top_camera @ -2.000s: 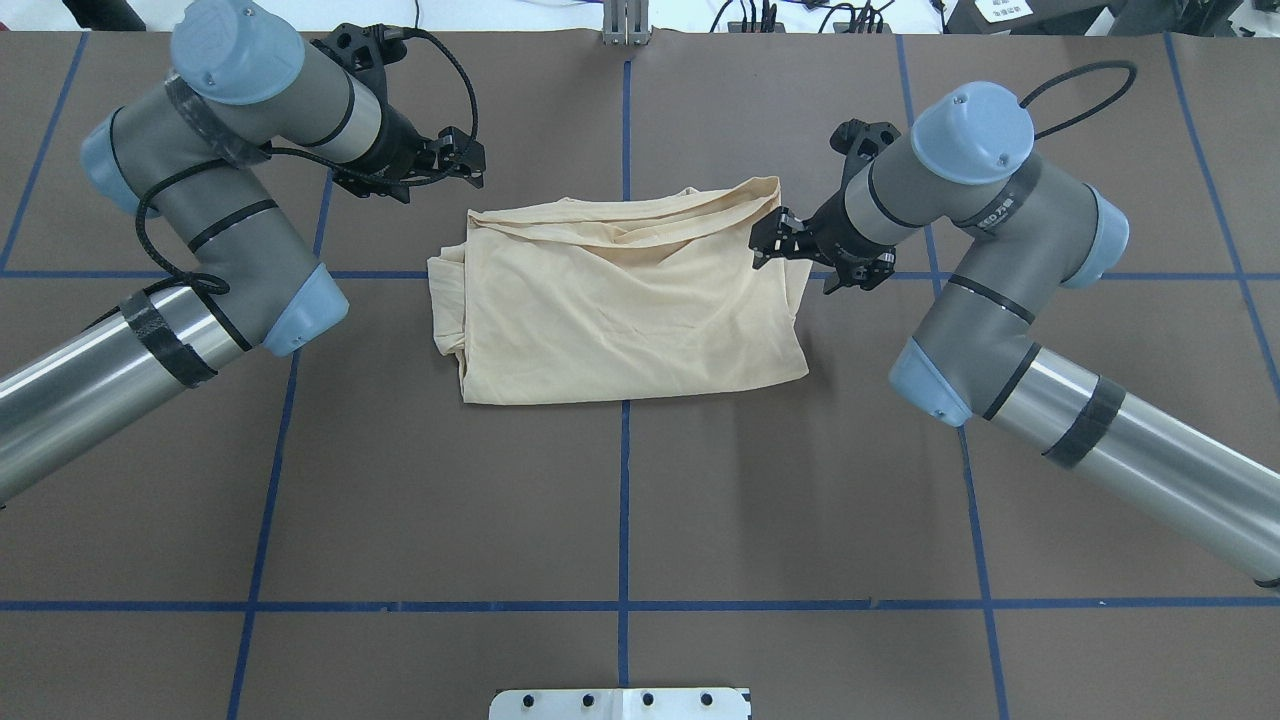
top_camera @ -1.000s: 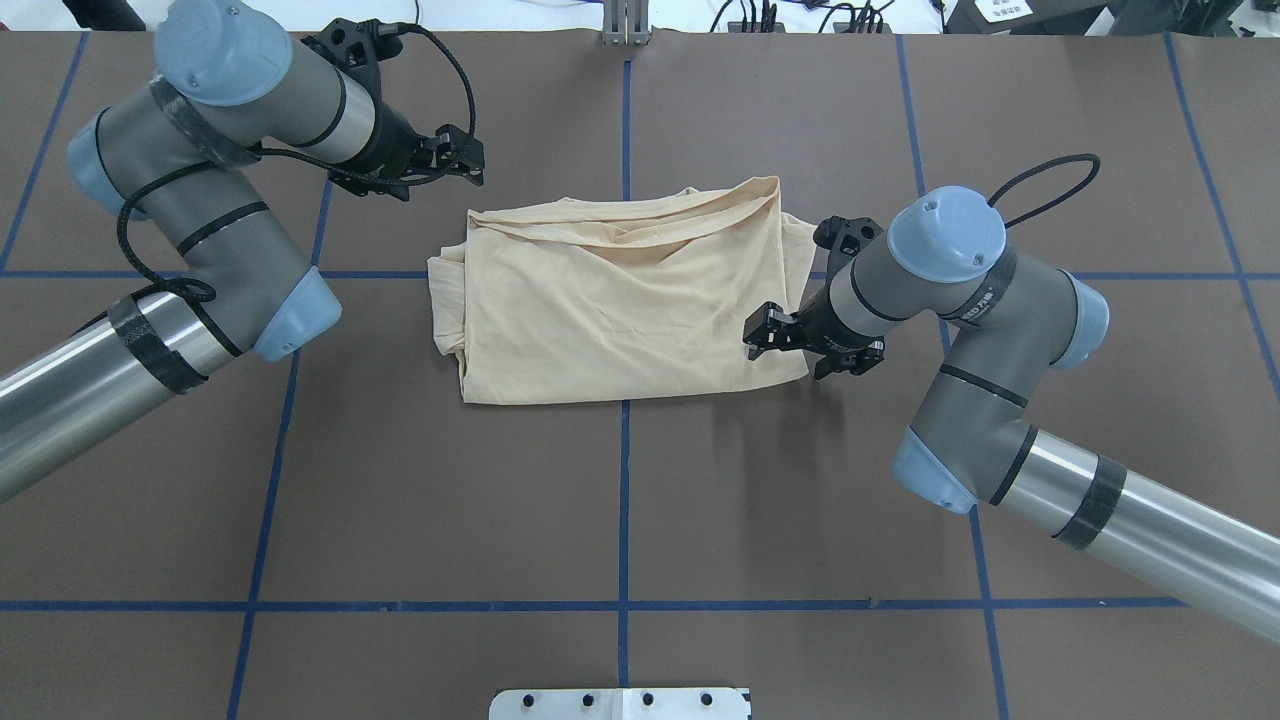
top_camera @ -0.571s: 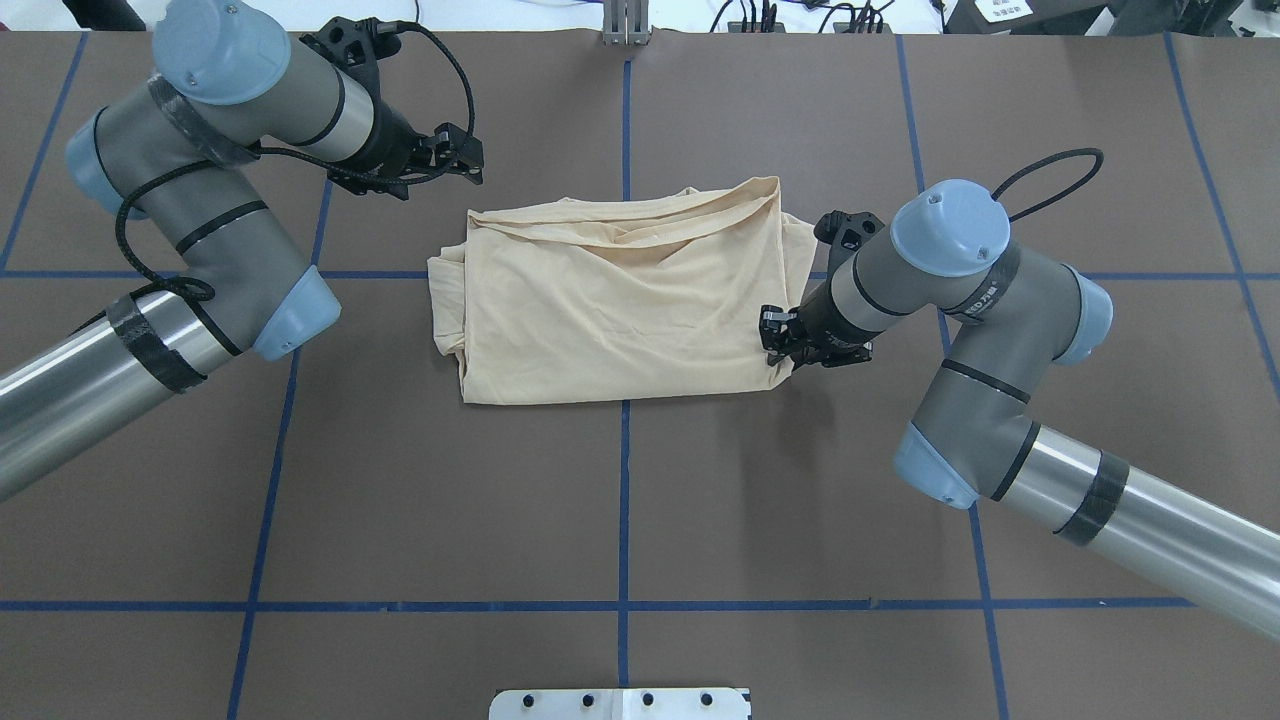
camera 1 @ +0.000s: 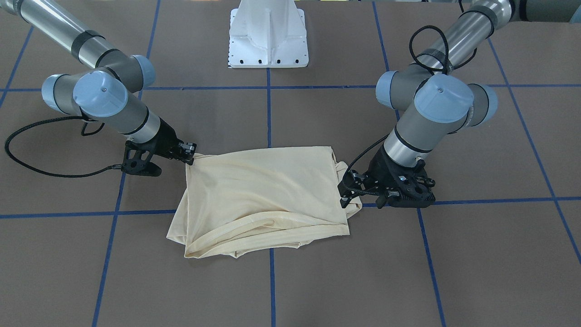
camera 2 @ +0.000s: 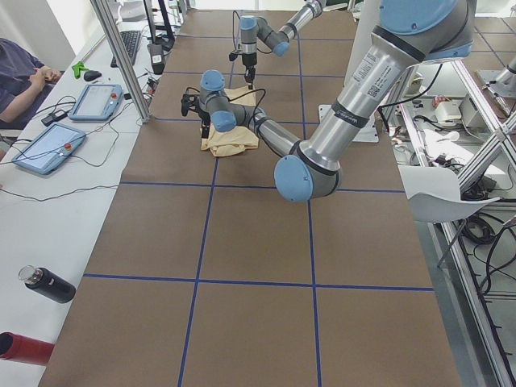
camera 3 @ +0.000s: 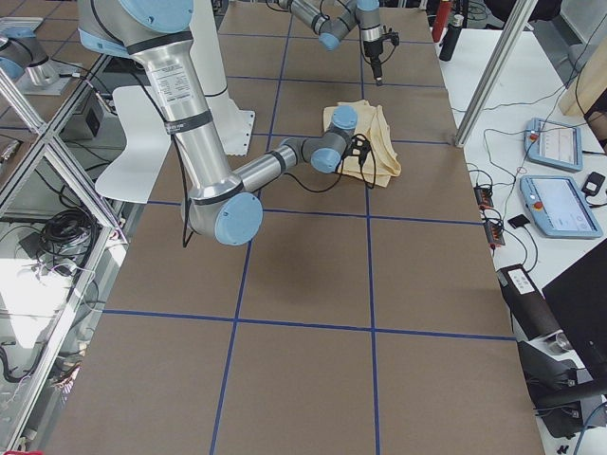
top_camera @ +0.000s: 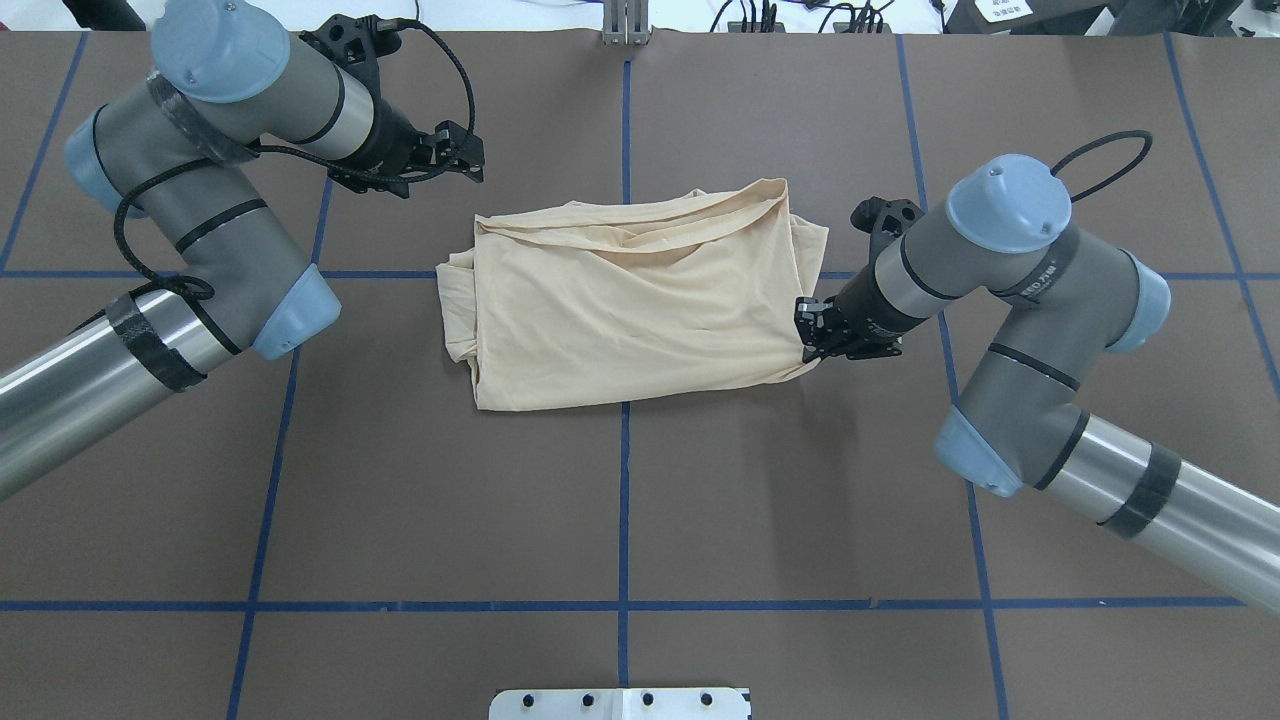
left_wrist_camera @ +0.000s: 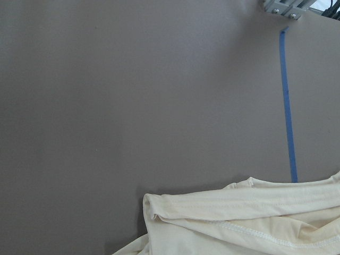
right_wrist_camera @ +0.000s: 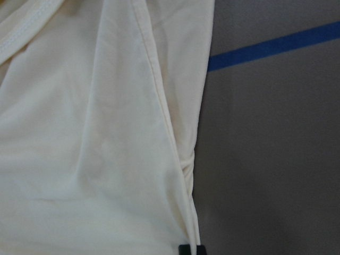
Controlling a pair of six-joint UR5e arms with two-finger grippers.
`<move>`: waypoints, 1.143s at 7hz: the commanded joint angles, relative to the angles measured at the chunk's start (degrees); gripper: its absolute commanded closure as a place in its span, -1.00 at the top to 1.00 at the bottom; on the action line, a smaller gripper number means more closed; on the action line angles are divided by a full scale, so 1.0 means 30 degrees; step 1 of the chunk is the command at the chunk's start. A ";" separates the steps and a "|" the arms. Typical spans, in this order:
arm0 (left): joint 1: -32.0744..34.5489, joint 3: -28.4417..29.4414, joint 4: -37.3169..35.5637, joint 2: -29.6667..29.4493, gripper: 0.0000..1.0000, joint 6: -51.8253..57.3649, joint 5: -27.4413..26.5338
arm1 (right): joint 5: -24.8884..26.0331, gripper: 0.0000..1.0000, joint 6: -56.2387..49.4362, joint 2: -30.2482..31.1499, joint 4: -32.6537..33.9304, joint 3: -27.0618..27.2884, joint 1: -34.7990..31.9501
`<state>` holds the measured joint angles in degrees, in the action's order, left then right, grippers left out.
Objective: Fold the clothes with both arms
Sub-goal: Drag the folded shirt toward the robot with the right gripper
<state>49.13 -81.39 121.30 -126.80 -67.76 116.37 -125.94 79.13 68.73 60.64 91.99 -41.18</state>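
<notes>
Dragged slightly toward the right arm since a moment ago, the folded shirt (camera 1: pixel 263 190) lies on the table (camera 1: pixel 136 272) in the front view, right gripper (camera 1: pixel 190 158) clamped on its corner; overhead, the left gripper (top_camera: pixel 470 158), jaws apart, hovers beyond the opposite corner.

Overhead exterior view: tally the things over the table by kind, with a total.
Shirts: 1, the cream shirt
Arms: 2, the left arm and the right arm
Grippers: 2, the left gripper and the right gripper
Total: 5

A black bottle (camera 2: pixel 47 285) lies just beside the blue-taped brown mat (camera 2: pixel 258 322).
</notes>
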 commanded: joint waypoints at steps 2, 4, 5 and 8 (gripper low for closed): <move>0.0000 -0.0030 -0.0004 0.0077 0.99 0.0000 0.0000 | -0.0179 -1.00 0.0428 0.4642 0.0030 0.4479 0.0832; 0.0000 -0.0146 -0.0004 0.0252 0.99 0.0000 -0.0029 | -0.1490 -1.00 0.2819 0.5914 0.0030 0.5808 0.2875; 0.0029 -0.0176 -0.0004 0.0399 0.99 0.0000 -0.0029 | -0.1527 -1.00 0.4427 0.5859 0.0001 0.5898 0.4424; 0.0029 -0.0322 0.0025 0.0722 0.99 0.0058 -0.0029 | -0.1498 -1.00 0.6026 0.6793 0.0001 0.7450 0.6781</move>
<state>49.21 -82.24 121.37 -124.90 -67.69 116.28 -130.35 96.18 87.99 60.65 113.02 -22.80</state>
